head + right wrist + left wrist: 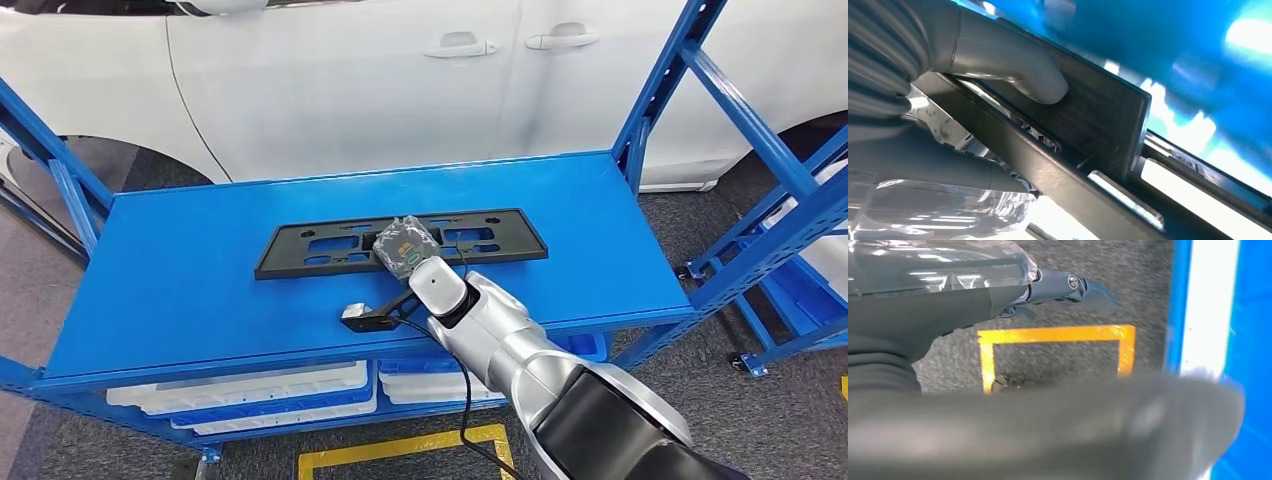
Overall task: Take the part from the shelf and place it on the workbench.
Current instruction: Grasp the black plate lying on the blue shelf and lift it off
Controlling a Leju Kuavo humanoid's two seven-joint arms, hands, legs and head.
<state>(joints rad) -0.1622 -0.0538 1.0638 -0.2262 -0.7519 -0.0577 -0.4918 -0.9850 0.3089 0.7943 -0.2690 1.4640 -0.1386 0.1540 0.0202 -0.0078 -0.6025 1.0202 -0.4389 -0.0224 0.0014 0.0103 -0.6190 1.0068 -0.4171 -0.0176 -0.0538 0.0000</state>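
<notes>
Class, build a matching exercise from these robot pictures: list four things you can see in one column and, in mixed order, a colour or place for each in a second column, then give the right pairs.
Things
1. shelf top
2. flat part
3. car
4. floor tape

Descriptions
A. yellow, on the grey floor
B. white, behind the shelf
C. blue surface
D. black, held in the right hand

Pairs: 1-C, 2-D, 3-B, 4-A
</notes>
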